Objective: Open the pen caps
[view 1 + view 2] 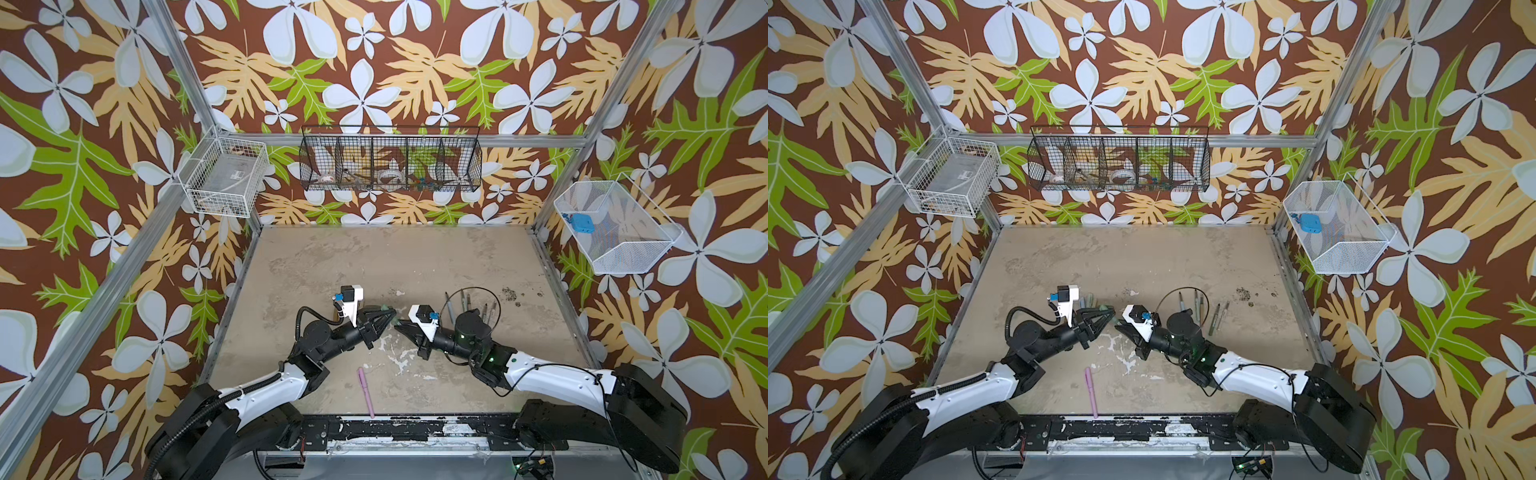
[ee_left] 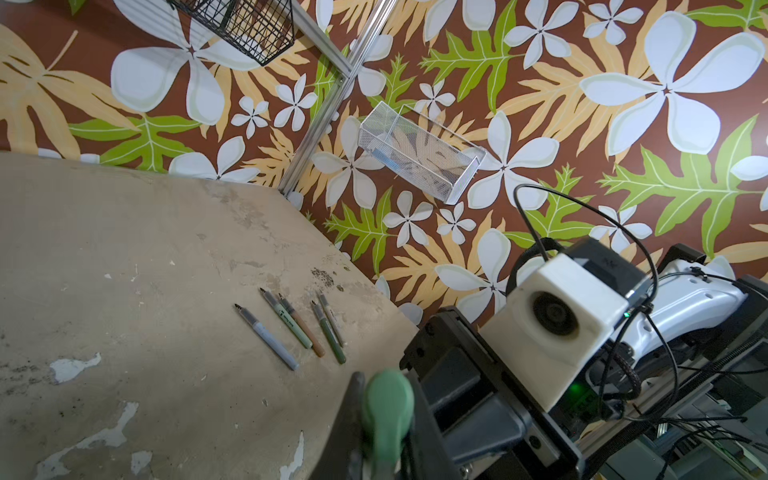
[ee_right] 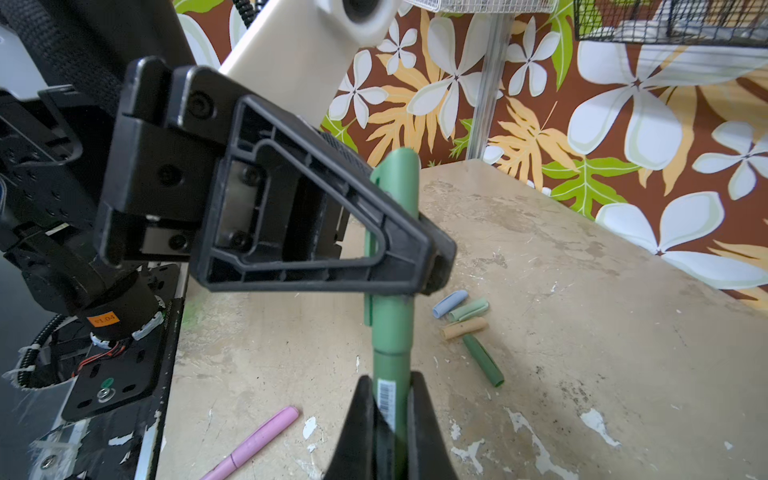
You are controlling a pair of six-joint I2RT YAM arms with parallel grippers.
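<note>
The left gripper [image 3: 436, 266] clamps the green cap [image 3: 395, 183] mid-table; the right gripper [image 3: 388, 386] clamps that pen's barrel [image 3: 390, 365]. The right wrist view shows four loose caps [image 3: 461, 316], the left wrist view instead five uncapped pens [image 2: 299, 328] toward the table's [image 2: 124, 249] right edge.

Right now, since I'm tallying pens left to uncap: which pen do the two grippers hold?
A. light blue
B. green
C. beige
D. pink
B: the left gripper is shut on the cap of the green pen, the right gripper on its body; the pink pen lies on the table.
</note>
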